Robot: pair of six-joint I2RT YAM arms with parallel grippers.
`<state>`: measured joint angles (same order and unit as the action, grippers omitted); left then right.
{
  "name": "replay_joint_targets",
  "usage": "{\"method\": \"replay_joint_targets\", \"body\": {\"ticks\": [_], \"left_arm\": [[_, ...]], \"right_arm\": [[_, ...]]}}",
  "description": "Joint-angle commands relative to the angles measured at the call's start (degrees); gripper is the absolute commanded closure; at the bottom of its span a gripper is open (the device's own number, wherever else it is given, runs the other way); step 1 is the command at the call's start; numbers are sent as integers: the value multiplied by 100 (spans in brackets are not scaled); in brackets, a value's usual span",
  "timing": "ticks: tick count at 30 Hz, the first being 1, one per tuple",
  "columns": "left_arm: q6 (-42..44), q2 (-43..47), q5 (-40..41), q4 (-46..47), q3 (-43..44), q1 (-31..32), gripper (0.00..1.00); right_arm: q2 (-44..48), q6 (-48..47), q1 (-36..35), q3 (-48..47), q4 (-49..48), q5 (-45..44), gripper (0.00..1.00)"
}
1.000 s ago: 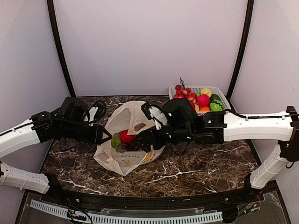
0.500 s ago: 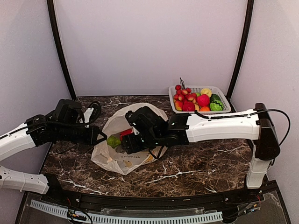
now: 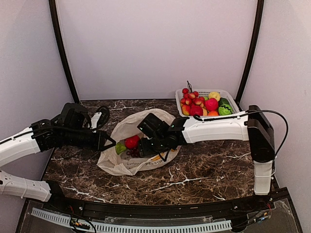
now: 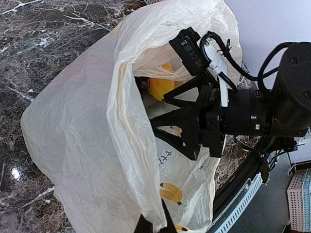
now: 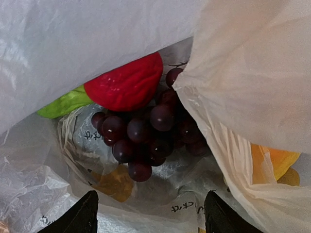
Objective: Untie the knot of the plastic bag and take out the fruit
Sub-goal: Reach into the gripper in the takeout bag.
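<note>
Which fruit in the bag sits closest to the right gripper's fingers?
The dark purple grape bunch: it lies centred ahead of the right gripper; the red fruit and green piece lie beyond it.

High rear overview, wrist views close in, all sharing plastic bag (image 3: pixel 119 164)

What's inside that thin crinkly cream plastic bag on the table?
A dark purple grape bunch, a glossy red fruit, a green piece and a yellow piece show inside the plastic bag. Its folds hide whatever lies beneath or behind them.
</note>
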<state>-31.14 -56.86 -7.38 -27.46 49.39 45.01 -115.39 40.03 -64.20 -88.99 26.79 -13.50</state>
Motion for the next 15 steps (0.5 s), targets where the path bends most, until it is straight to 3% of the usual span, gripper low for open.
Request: {"method": "replay_joint_targets", "body": {"ticks": [1,6,15], "left_arm": [[77,-103,-264,170,-8,34,99],[134,-253,-355,258,19,34,99],[113,-345,-489,446,-11,34,99]], "right_arm": [[-289,82,86,-300,-118,25,26],[-793,-1,123,-755,-128,8,12],[-1607,-191,261,-1589,72,-209,7]]}}
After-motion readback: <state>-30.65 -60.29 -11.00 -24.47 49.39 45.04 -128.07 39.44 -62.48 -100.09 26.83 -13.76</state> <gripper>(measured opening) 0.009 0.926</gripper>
